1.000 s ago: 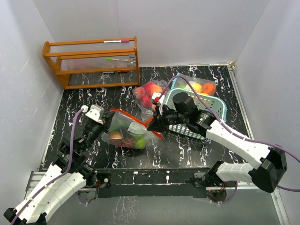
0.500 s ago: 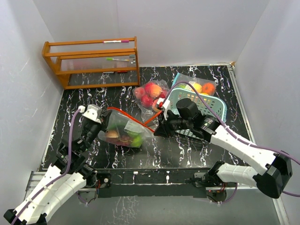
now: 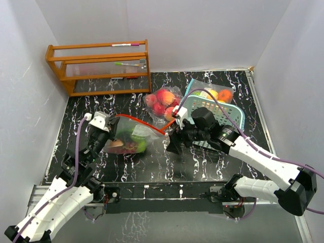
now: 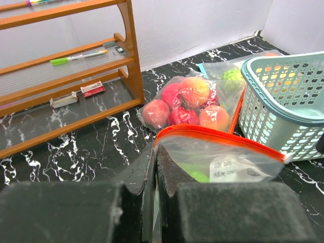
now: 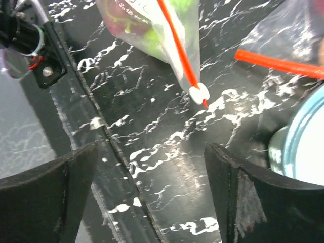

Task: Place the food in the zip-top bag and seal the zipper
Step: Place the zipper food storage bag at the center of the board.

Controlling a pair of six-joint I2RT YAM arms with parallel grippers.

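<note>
Left end effector (image 3: 110, 131): closed, pinching the left corner of the zip-top bag (image 3: 132, 132); clear film is caught between its pressed fingers.

Zip-top bag: hangs above the table (image 3: 152, 169) left of centre, left end lifted by the grip. Orange-red zipper (image 3: 144, 125) runs along the top edge toward the right arm. White slider (image 5: 199, 93) sits at the zipper's end, the one away from the left end effector.

Food (image 3: 132, 144): inside the bag; green, dark red and peach pieces show through the film, bunched at the bottom.

Right end effector (image 5: 147, 200): open, fingers wide, nothing between them. It hangs over bare table just beside the slider end, not touching the bag.

Also noted: second clear bag (image 3: 162, 100) of red and peach fruit behind, near table centre. Teal basket (image 3: 230, 119) to the right, under the right arm. Wooden rack (image 3: 98, 66) at back left, green marker (image 4: 76, 57) on one shelf.
</note>
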